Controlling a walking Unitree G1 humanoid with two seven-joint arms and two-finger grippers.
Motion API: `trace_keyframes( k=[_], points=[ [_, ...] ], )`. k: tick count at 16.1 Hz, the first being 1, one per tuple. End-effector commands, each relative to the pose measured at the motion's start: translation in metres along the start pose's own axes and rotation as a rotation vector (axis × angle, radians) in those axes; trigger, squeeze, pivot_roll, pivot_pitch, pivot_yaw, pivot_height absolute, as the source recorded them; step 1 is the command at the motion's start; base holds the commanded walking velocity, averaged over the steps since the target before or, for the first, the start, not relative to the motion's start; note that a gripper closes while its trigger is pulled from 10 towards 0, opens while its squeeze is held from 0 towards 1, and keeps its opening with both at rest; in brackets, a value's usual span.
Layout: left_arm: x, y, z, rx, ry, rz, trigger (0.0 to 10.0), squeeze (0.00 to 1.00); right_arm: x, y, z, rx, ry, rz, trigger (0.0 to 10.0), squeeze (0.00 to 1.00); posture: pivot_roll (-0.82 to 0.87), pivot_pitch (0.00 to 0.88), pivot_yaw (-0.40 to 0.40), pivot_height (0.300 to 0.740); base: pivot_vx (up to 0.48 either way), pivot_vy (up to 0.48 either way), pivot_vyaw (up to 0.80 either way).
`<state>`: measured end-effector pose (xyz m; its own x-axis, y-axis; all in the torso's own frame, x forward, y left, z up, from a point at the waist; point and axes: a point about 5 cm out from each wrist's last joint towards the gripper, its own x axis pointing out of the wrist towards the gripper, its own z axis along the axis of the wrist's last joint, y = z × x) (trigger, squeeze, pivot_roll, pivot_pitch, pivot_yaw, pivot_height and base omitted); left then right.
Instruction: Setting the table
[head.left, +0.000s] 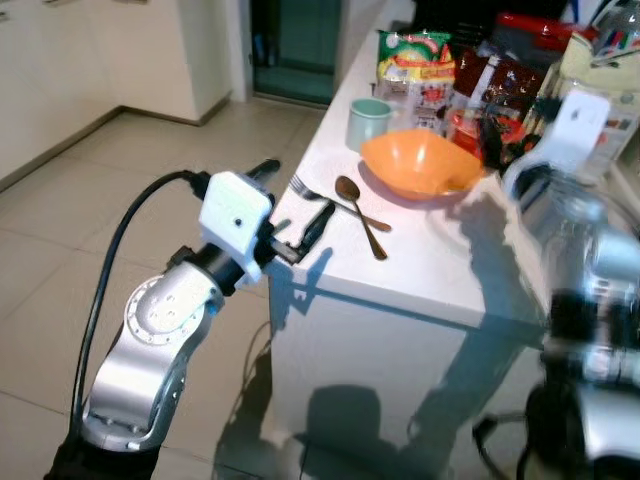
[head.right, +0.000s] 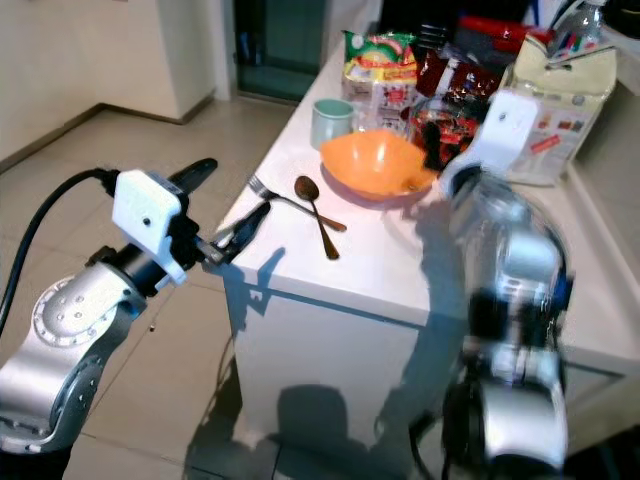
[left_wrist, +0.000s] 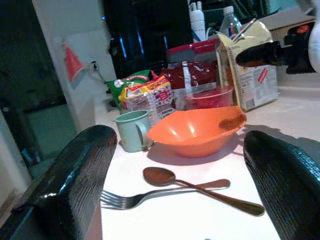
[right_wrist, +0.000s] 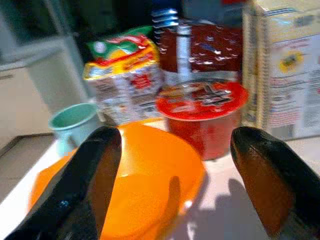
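An orange bowl (head.left: 420, 162) sits on the white table (head.left: 440, 265). In front of it a silver fork (head.left: 312, 191) and a brown spoon (head.left: 361, 216) lie crossed near the table's left corner. A pale green mug (head.left: 368, 122) stands behind them. My left gripper (head.left: 295, 198) is open at the table's left edge, well above the top and pointing at the fork and spoon (left_wrist: 200, 186). My right gripper (right_wrist: 175, 132) is open and empty, hovering at the bowl's (right_wrist: 140, 190) right rim, with a red-lidded cup (right_wrist: 202, 115) just beyond.
Snack bags (head.left: 415, 60), dark red packets (head.left: 510, 80) and a beige carton (head.right: 560, 90) crowd the far end of the table. Tiled floor (head.left: 120, 180) lies to the left, with a doorway (head.left: 295, 45) behind.
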<state>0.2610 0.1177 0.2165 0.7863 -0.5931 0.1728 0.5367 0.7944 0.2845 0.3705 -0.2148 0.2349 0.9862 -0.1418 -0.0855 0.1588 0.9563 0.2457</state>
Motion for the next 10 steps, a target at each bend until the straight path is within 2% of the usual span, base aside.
trace_keyframes(
  k=[1,3,4,6,10],
  points=[
    [0.002,-0.003,0.005,0.006,-0.011,-0.03,10.0,0.0,0.011,-0.003,-0.006,0.041,0.085,-0.024,10.0,0.0,0.09,0.0,-0.079,0.74,0.0,0.0,0.0],
    [0.002,-0.005,0.006,0.005,-0.008,-0.046,10.0,0.0,0.021,0.001,-0.01,0.103,0.143,0.005,10.0,0.0,0.09,0.0,-0.082,0.74,0.0,0.0,0.0],
    [0.002,-0.007,0.007,0.004,-0.006,-0.06,10.0,0.0,0.028,0.006,-0.018,0.159,0.213,0.009,10.0,0.0,0.1,0.0,-0.089,0.74,0.0,0.0,0.0],
    [0.001,-0.008,0.008,0.001,-0.005,-0.077,10.0,0.0,0.033,0.008,-0.025,0.203,0.263,-0.03,10.0,0.0,0.11,0.0,-0.093,0.74,0.0,0.0,0.0],
    [0.001,-0.009,0.009,-0.003,-0.003,-0.094,10.0,0.0,0.039,0.006,-0.02,0.226,0.239,-0.07,10.0,0.0,0.11,0.0,-0.096,0.74,0.0,0.0,0.0]
  ],
)
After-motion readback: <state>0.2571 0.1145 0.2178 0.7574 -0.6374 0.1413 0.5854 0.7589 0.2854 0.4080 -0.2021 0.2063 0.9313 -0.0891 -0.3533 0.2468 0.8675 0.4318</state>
